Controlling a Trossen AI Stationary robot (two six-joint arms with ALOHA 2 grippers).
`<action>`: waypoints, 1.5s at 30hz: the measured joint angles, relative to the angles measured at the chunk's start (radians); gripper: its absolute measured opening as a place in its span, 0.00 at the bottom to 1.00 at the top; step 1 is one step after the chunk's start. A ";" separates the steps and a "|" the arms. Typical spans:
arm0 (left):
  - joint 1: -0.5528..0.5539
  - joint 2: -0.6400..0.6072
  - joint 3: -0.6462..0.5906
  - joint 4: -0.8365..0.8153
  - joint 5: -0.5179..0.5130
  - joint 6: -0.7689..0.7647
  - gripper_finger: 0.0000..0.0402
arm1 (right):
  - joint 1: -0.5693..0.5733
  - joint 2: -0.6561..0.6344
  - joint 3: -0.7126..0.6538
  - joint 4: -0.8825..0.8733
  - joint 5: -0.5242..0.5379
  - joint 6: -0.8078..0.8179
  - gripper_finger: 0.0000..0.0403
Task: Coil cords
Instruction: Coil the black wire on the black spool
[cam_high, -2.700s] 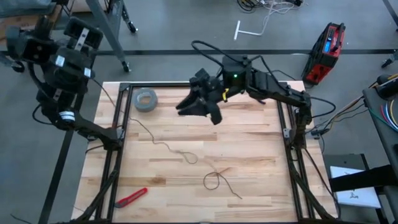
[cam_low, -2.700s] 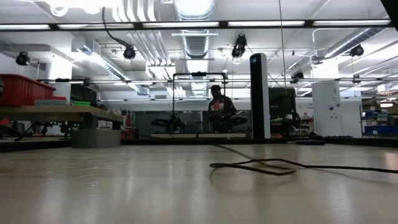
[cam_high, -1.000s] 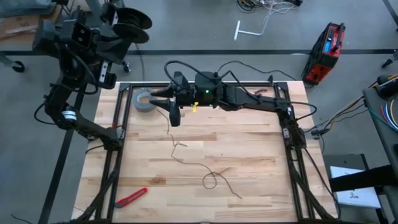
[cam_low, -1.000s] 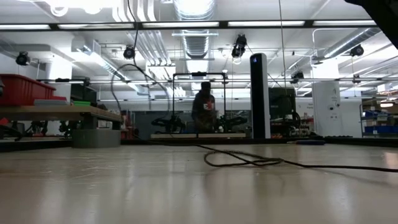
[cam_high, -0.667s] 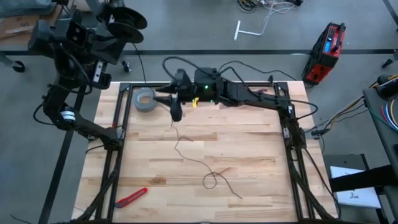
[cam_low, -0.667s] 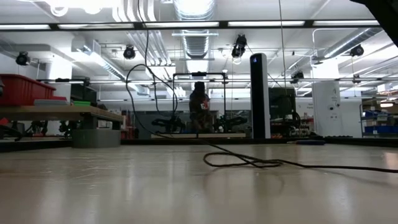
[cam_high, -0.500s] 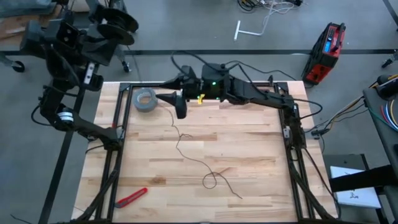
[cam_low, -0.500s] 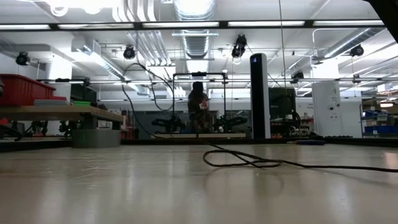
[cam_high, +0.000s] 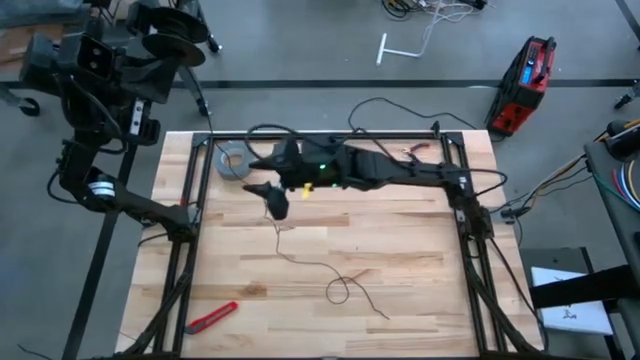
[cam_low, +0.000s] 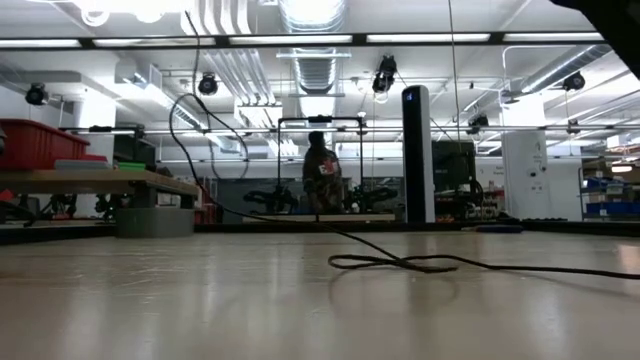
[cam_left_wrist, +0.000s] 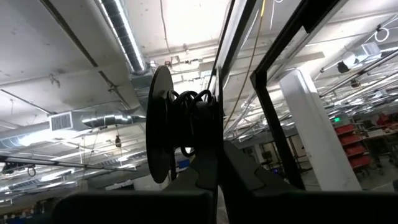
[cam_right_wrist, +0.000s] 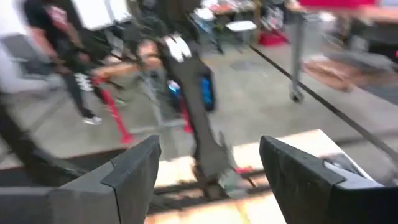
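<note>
Black reel (cam_high: 168, 27), thin black cord (cam_high: 300, 262), grey tape roll (cam_high: 235, 162), pale striped wood table (cam_high: 400, 260), red cutter (cam_high: 211, 317).

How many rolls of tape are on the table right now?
1. The grey ring-shaped tape roll lies flat near the wooden table's far left corner, just beside the right end effector. None other shows, though the right arm could hide something small.
</note>
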 joint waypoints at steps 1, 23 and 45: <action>0.000 0.004 0.000 0.000 0.000 0.000 0.00 | -0.001 0.010 0.000 0.002 0.023 0.005 0.66; 0.025 0.018 0.000 -0.145 0.006 0.027 0.00 | 0.089 -0.128 0.001 -0.220 0.309 -0.248 0.00; 0.207 0.312 -0.003 -0.294 0.823 -0.842 0.00 | 0.230 -0.307 0.004 -0.413 0.607 -0.479 0.00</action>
